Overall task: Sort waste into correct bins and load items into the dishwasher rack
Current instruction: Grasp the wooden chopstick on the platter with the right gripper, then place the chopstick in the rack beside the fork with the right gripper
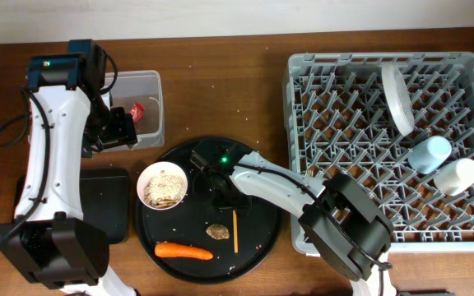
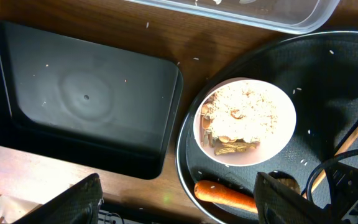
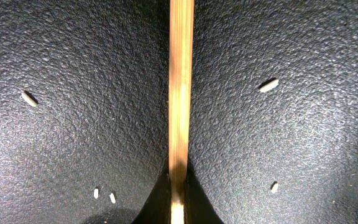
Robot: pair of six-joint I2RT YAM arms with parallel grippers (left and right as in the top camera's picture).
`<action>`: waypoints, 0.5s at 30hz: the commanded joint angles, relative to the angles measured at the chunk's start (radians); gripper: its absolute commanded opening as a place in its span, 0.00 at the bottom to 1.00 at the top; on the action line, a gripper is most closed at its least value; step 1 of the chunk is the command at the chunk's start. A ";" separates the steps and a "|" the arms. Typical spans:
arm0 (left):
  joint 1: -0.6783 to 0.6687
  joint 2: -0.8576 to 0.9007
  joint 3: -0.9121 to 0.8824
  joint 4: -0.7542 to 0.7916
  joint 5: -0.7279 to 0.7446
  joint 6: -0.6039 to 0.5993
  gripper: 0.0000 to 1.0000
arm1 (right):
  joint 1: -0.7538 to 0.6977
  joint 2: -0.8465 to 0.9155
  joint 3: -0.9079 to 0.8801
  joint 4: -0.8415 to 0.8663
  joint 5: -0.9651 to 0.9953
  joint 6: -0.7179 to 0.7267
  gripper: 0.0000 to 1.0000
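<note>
Left claw (image 1: 115,129) hangs at the front wall of the clear tub (image 1: 151,86). Its jaws stand wide apart with nothing between them, and the left wrist view shows both fingers (image 2: 79,202) well separated. A red wrapper (image 1: 138,109) lies inside the tub. Nearer the front, the black rectangular tray (image 1: 109,205) sits on the table (image 1: 220,82), just beside the round black tray (image 1: 257,247).

On the left part of the round tray stands the white bowl (image 1: 163,187), holding beige scraps (image 2: 244,115). The carrot (image 1: 183,251) lies crosswise near the tray's front edge. To its right rests the brown lump (image 1: 217,232), just beside the wooden stick (image 1: 234,234).

The right arm reaches in from the rack side, and the right claw (image 1: 227,204) is at the far end of the stick. In the right wrist view the dark fingertips (image 3: 157,205) are closed tight on the stick, one on each side. The stick runs straight away from them over the tray floor, where a few pale grains (image 3: 268,84) are scattered. Whether the stick is lifted or resting on the tray cannot be told.

On the right stands the grey dishwasher rack (image 1: 303,74). A pale plate (image 1: 397,99) stands on edge among its pegs at the far side. The light-blue cup (image 1: 430,154) and the white cup (image 1: 457,175) sit close together near the right wall. Whether they are upright or tipped cannot be told.
</note>
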 commanded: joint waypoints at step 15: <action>-0.003 -0.017 0.006 -0.001 -0.004 -0.006 0.78 | -0.248 -0.483 0.048 -0.271 0.169 -0.229 0.04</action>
